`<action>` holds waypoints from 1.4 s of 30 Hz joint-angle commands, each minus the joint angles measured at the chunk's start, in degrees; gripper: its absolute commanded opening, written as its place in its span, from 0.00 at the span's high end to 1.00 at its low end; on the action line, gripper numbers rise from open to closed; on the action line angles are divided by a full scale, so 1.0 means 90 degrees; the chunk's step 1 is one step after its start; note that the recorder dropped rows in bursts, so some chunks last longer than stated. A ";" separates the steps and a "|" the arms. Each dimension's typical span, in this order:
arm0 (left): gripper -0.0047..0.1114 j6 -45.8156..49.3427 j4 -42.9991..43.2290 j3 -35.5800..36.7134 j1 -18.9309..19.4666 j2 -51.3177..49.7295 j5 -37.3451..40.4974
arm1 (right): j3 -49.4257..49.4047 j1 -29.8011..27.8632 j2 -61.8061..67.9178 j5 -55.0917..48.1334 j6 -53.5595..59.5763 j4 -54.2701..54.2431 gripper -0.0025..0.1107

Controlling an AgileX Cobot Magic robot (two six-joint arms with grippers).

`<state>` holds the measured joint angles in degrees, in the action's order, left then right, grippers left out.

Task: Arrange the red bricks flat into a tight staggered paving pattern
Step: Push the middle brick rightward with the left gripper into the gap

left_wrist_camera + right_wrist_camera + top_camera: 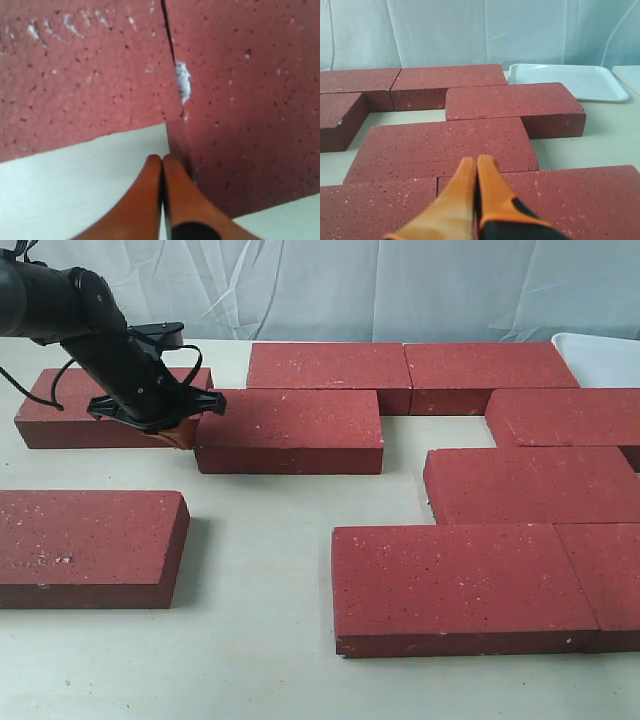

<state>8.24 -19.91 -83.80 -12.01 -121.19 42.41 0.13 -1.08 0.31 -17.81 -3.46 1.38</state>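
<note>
Several red bricks lie flat on the pale table. A loose one (85, 540) sits at the front left, and a joined pair (450, 575) at the front right. My left gripper (180, 435) is shut and empty, low at the table. Its tips (162, 159) rest against the near corner of the middle brick (240, 100), where that brick meets the far-left brick (80, 75). My right gripper (476, 161) is shut with nothing in it. In its wrist view its tips show just right of the seam of the front pair, below a brick (445, 145) lying farther back. It does not show in the exterior view.
A white tray (600, 355) stands at the back right corner, beside the back row of bricks (490, 370). Bare table (260, 570) shows between the front-left brick and the front pair. A white cloth hangs behind the table.
</note>
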 commanded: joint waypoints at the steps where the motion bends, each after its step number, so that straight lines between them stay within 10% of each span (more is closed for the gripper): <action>1: 0.96 -0.0045 -0.0170 -0.0016 0.0005 0.0026 -0.0189 | -0.0015 0.0005 -0.0034 0.0047 0.0025 -0.0001 0.99; 42: 0.96 -0.0061 -0.2025 -0.0016 -0.0904 -0.0429 -0.0927 | -0.0015 0.0005 -0.0034 0.0047 0.0025 -0.0001 0.99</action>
<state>7.90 -36.21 -84.15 -18.29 -122.84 34.20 0.13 -1.08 0.31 -17.81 -3.46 1.38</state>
